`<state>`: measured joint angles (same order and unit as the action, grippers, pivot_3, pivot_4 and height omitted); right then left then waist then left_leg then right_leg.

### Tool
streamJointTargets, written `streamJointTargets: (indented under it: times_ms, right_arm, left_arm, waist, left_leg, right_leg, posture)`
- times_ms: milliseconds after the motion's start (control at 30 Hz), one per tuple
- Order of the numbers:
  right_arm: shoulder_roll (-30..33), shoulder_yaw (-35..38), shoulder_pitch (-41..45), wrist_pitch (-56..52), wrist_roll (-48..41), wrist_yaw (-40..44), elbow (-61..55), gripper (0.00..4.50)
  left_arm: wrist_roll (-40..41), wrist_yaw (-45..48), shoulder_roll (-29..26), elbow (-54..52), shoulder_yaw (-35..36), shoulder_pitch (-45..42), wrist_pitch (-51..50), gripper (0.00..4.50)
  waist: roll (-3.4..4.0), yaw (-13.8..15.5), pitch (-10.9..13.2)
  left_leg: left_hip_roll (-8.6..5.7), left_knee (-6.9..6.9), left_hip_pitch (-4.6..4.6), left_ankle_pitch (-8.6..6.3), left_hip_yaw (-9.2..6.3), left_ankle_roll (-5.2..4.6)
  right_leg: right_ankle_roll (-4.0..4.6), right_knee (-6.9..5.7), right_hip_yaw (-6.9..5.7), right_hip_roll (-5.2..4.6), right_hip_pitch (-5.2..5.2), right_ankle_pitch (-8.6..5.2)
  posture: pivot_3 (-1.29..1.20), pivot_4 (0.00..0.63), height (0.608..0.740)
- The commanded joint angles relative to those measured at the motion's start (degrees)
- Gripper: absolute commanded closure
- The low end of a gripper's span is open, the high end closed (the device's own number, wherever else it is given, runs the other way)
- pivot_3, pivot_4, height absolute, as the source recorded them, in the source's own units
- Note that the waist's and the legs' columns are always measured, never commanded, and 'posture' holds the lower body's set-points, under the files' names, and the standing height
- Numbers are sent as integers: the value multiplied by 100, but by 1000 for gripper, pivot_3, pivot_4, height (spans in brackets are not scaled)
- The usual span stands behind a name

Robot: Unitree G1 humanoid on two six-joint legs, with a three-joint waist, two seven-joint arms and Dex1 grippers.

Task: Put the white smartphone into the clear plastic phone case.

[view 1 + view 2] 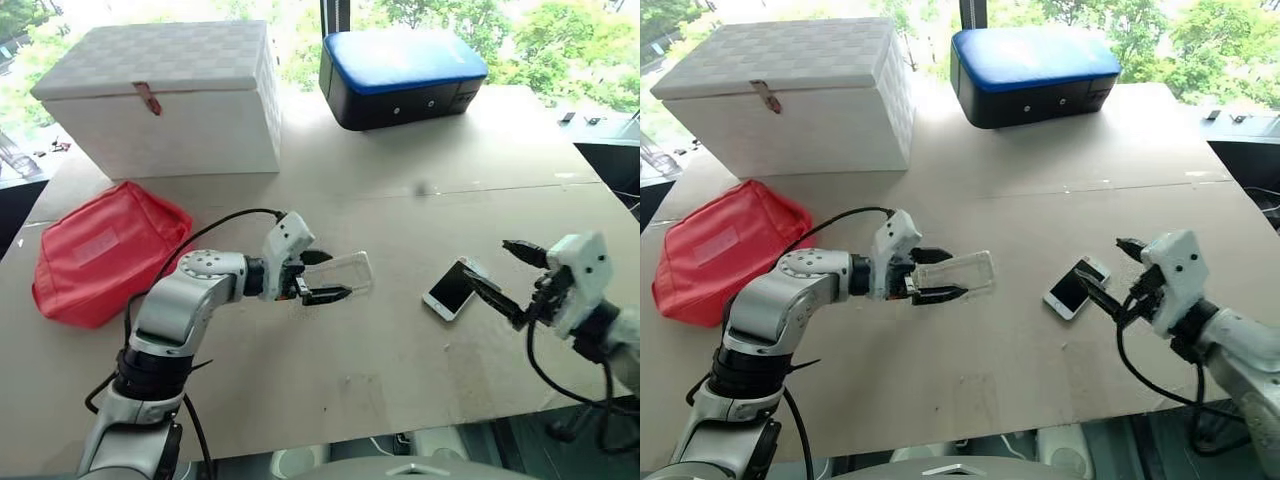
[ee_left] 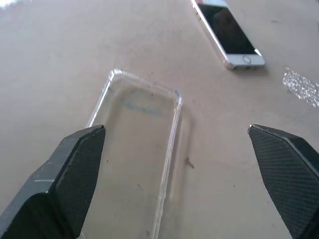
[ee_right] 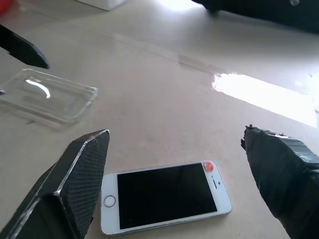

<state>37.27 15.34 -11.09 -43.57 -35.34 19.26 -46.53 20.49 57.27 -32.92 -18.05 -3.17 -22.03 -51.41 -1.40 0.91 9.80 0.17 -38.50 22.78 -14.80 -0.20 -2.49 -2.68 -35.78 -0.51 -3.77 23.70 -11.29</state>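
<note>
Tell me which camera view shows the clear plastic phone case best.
The left wrist view: the clear plastic phone case lies large there, rim and rounded corners plain. The right wrist view shows it smaller, off to one side. Both eye views show it faintly, by the open left gripper.

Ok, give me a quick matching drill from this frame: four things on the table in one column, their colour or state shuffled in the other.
Things:
1. white smartphone
2. clear plastic phone case
3. pouch
4. lidded box

States:
A. red, soft, at the table's left edge
B. white, lid closed, at the back
C. transparent, lying empty
D. screen up, dark, lying flat

Pairs: 1-D, 2-C, 3-A, 4-B
</note>
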Motion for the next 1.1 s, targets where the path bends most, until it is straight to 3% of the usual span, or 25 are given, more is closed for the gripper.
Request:
streamJointTargets:
  times_ms: [33,100,267,367,633,867,1100]
  right_arm:
    - [-775,-426,267,-1289,60,-1525,-674,0]
    - [-1270,-420,628,-2046,-504,-1922,-702,0]
    - [-2355,-249,1261,-3344,-539,-2799,-619,0]
    - [-3383,-115,1685,-4097,71,-3667,-477,0]
    - [-5062,392,2571,-4893,1186,-4362,-227,0]
    - [-5196,518,2934,-4893,1203,-4042,759,0]
    - [-5199,423,2866,-4893,1178,-3865,1396,0]
  left_arm:
    - [135,-45,71,22,6,-135,492,82]
    - [114,-21,138,192,-65,-270,738,82]
    - [189,-16,343,331,-298,-450,959,82]
    - [256,60,419,300,-404,-458,1026,82]
    - [175,-98,545,268,-774,-447,1171,82]
    - [304,-329,577,22,-817,-474,908,82]
    - [416,-512,587,-151,-763,-365,741,82]
  waist:
    - [-4,-6,-2]
    - [-3,-19,-2]
    - [-1,-10,-1]
    - [0,-19,-2]
    - [8,-33,2]
    - [11,-119,0]
    - [-32,-206,-37]
  left_leg:
    - [0,0,0,0,2,0]
    - [0,0,-3,1,4,1]
    - [4,1,-4,6,-3,9]
    - [3,8,0,6,-4,9]
    - [-2,15,9,6,4,10]
    - [1,21,3,7,-4,10]
    - [8,21,-13,6,-3,10]
  right_leg:
    - [2,0,2,-1,0,1]
    - [1,-1,5,-2,1,2]
    - [0,-5,1,9,5,2]
    - [13,-4,1,11,8,8]
    - [6,-2,5,11,23,12]
    - [12,-6,2,21,23,10]
    - [8,-4,5,25,10,5]
  posture:
    - [0,150,740]
    - [0,150,740]
    - [0,150,740]
    - [0,150,740]
    - [0,150,740]
    - [0,150,740]
    - [0,150,740]
